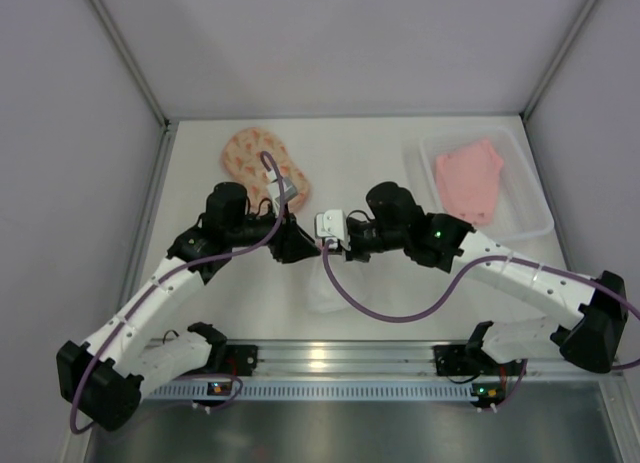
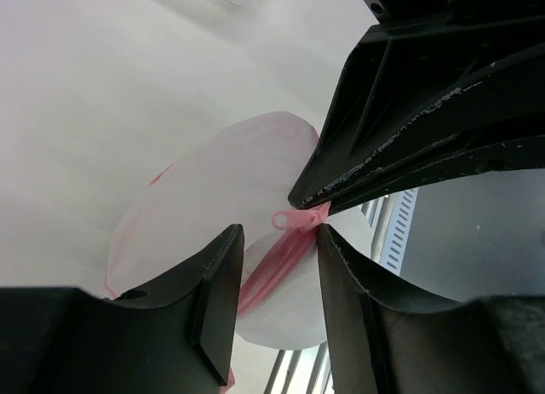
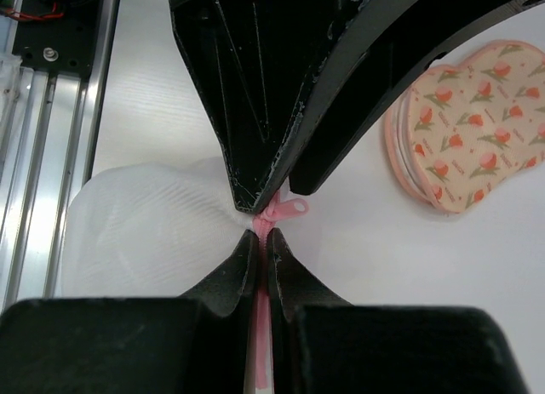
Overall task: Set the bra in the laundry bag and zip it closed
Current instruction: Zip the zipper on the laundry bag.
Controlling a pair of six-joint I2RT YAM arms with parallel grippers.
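Salmon-pink fabric bra (image 1: 468,178), probably limp and light, lies in the clear plastic tray (image 1: 520,208), likely best pinched at a bunched fold. Right claw (image 3: 262,234) pinches the pink rim (image 3: 262,343) of a white mesh pouch (image 3: 136,232); left claw (image 2: 279,236) straddles it half-open.

The peach thing (image 1: 262,163), at eleven o'clock, is showing matt printed cloth. The bra (image 1: 468,178), at two o'clock, is looking like soft matt fabric in a clear glossy plastic tray (image 1: 524,198). The laundry bag is showing fine white mesh.
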